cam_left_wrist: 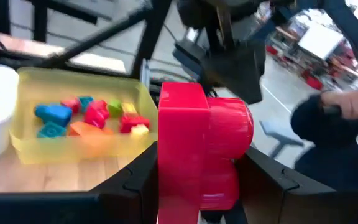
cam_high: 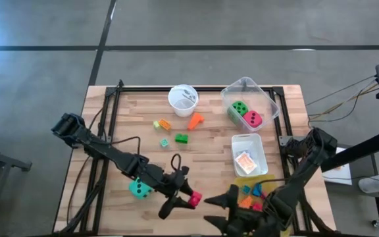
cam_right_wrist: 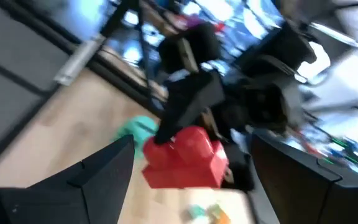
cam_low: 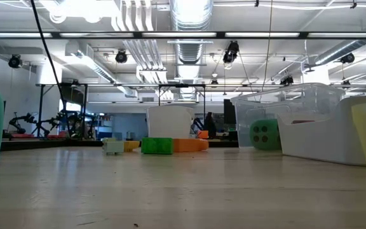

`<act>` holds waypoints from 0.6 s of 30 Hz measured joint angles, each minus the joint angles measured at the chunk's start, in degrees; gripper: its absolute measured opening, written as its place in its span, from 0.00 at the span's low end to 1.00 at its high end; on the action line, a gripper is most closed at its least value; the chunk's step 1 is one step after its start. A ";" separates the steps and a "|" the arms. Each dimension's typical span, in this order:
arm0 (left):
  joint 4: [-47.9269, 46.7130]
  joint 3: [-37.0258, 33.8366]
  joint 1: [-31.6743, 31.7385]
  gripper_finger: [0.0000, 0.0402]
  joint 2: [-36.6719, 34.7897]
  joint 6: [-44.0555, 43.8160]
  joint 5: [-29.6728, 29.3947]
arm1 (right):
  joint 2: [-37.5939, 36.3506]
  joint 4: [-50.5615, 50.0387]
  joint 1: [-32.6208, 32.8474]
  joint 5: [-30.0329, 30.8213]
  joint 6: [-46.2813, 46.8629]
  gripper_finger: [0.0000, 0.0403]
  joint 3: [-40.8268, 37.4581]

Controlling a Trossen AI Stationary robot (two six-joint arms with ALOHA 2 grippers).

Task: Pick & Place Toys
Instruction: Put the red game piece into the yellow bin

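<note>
One red block [cam_left_wrist: 201,155] sits clamped in your left gripper [cam_high: 184,195] above the bench's near edge, close to the yellow bin [cam_left_wrist: 79,146]; your right gripper [cam_high: 224,205], jaws spread, waits just beside, so reaching across risks a collision or dropped block

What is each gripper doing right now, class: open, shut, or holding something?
Left gripper: shut on the red block, near the table's front edge.
Right gripper: open, fingers spread, holding nothing, facing the red block.
</note>
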 joint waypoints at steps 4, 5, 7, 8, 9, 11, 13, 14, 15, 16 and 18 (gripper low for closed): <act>-0.07 -0.24 0.02 0.41 -0.27 0.74 1.12 | 0.01 -1.35 -2.04 -3.85 -0.29 0.78 0.69; -0.13 -0.24 0.04 0.41 -0.20 0.74 1.29 | 0.01 -1.96 -2.58 -3.87 -0.06 0.78 1.00; -1.23 -0.24 0.01 0.41 -0.08 0.99 1.56 | 0.01 -3.83 -3.47 -5.00 0.59 0.78 1.86; -1.76 -0.24 0.00 0.41 -0.04 1.05 1.71 | 0.01 -4.99 -3.91 -6.43 0.98 0.78 2.34; -1.84 -0.24 0.00 0.41 -0.01 1.05 1.74 | 0.01 -6.61 -4.35 -8.22 1.46 0.78 2.93; -1.77 -0.24 0.00 0.41 -0.01 1.07 1.79 | 0.01 -10.85 -5.06 -11.75 3.54 0.78 4.42; -1.75 -0.24 0.02 0.41 -0.03 1.05 1.75 | 0.01 -15.85 -5.72 -14.23 6.73 0.78 6.19; -1.79 -0.24 0.04 0.41 -0.01 1.07 1.73 | 0.01 -18.14 -6.10 -15.49 8.23 0.78 7.10; -1.79 -0.24 0.04 0.41 -0.01 1.05 1.73 | 0.01 -20.06 -6.37 -16.49 9.31 0.78 7.97; -1.75 -0.24 0.04 0.41 -0.01 1.05 1.74 | 0.01 -21.52 -6.55 -17.06 10.01 0.78 8.69; -1.62 -0.24 0.07 0.41 -0.03 1.05 1.78 | 0.01 -23.60 -6.76 -17.47 10.38 0.78 9.92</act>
